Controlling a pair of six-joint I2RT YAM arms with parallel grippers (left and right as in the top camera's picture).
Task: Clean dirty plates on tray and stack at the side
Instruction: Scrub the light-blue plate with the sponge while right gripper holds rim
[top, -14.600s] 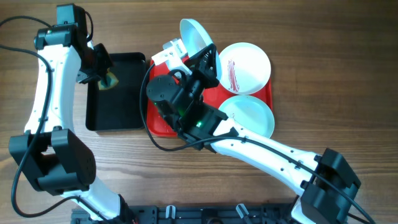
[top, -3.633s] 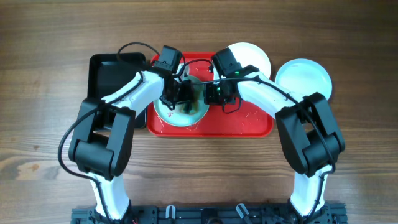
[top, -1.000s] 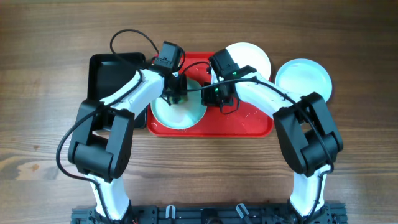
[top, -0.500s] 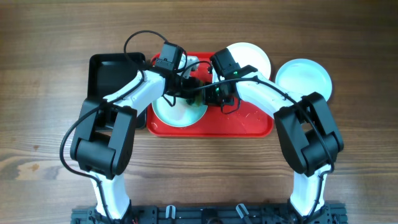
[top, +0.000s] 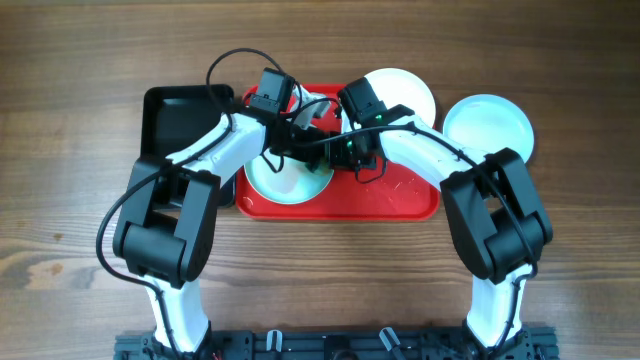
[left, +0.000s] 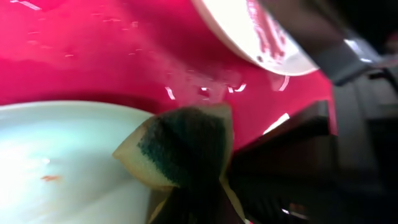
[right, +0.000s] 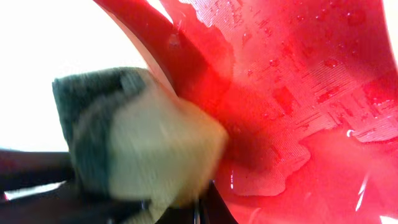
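Observation:
A pale mint-blue plate lies at the left end of the red tray. My left gripper is shut on a green and yellow sponge, pressed on this plate's rim. My right gripper holds the same plate's right edge. In the right wrist view the sponge hides most of the jaws. A white plate with red sauce streaks sits at the tray's back right and shows in the left wrist view. A second mint-blue plate lies on the table right of the tray.
A black tray stands left of the red tray. Water drops and puddles lie on the red tray floor. The two arms cross closely over the tray's left half, with cables looping above.
My left gripper has slid the sponge to the right across the plate, toward my right gripper. The plate and my right gripper are now down on the tray.

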